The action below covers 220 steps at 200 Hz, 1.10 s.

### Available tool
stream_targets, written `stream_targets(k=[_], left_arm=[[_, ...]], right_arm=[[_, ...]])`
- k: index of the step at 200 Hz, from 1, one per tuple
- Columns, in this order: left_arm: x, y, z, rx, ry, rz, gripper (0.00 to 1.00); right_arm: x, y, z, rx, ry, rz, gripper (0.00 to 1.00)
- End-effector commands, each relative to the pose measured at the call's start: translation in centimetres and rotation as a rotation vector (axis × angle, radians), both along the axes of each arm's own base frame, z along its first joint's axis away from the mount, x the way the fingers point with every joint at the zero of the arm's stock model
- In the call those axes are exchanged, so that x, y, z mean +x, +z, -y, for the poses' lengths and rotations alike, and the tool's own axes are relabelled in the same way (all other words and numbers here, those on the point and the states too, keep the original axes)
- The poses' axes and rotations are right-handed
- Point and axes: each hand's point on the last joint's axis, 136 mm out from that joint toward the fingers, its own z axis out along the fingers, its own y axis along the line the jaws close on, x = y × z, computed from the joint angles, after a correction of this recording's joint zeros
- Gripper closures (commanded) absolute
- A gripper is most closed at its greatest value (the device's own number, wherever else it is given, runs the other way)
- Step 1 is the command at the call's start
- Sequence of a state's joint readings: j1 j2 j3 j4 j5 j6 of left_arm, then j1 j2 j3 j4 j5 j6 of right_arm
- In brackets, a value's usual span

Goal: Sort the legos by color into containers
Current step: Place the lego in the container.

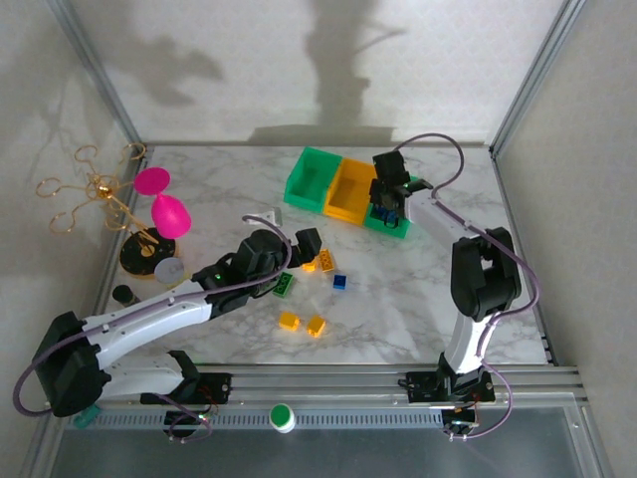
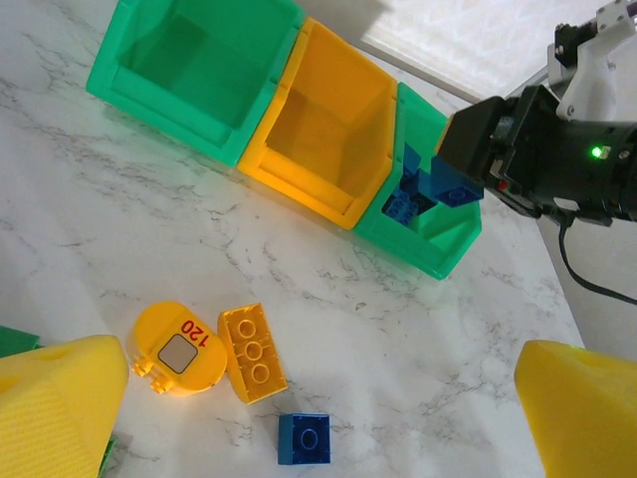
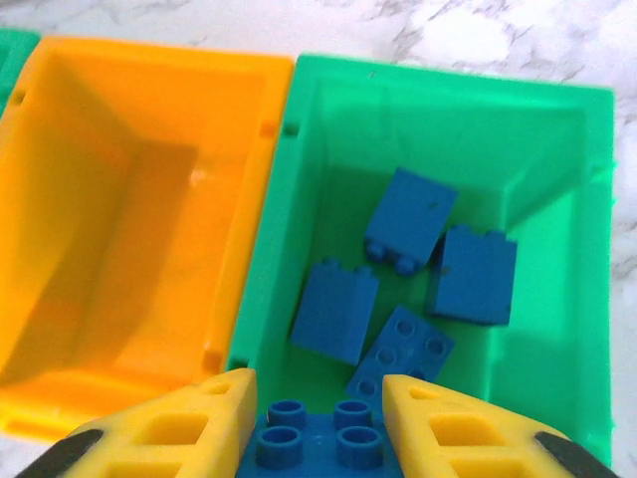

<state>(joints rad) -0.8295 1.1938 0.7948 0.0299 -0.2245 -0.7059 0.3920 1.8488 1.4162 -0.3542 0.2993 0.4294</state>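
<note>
Holding: a blue brick is clamped by the right gripper, bottom centre, over the right green bin, at its near rim.
Left gripper: held wide apart above loose legos.
Risk: if released here, the brick may be bounced off the rim.

Left arm, right arm: white links, black joint housings, mauve cables. Fingers yellow, waffle-textured. Green LED on wrist.
</note>
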Motion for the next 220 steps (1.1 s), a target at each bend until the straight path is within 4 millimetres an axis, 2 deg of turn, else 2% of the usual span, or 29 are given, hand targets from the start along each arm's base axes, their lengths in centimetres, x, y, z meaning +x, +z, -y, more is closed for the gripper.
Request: stream_targets(k=[1, 24, 48, 101, 128, 176, 220], left_arm=[[0.9, 1.7, 0.8, -0.025, -0.011, 0.036, 0.0], [1.1, 1.4, 1.2, -0.023, -0.015, 0.026, 0.0], [1.3, 1.3, 1.2, -0.026, -0.011, 0.028, 0.0], [1.5, 0.7, 1.3, -0.012, -0.006, 0.017, 0.0], [1.4, 0.7, 1.3, -0.012, -0.011, 0.016, 0.0], [1.4, 1.4, 1.2, -0.017, -0.01, 0.029, 0.0], [1.2, 1.9, 0.9, -0.022, -0.011, 0.035, 0.0]], right_arm=[[2.0, -0.3, 1.1, -0.045, -0.042, 0.029, 0.68], [3.2, -1.8, 2.2, -0.078, -0.07, 0.005, 0.68], [4.0, -2.6, 2.4, -0.091, -0.071, 0.007, 0.68], [4.8, -5.6, 3.2, -0.081, -0.087, -0.041, 0.68], [4.9, -6.2, 3.5, -0.08, -0.093, -0.052, 0.65], [4.8, -3.8, 3.5, -0.079, -0.081, -0.023, 0.51], [3.2, 0.2, 3.5, -0.028, -0.078, 0.025, 0.46]])
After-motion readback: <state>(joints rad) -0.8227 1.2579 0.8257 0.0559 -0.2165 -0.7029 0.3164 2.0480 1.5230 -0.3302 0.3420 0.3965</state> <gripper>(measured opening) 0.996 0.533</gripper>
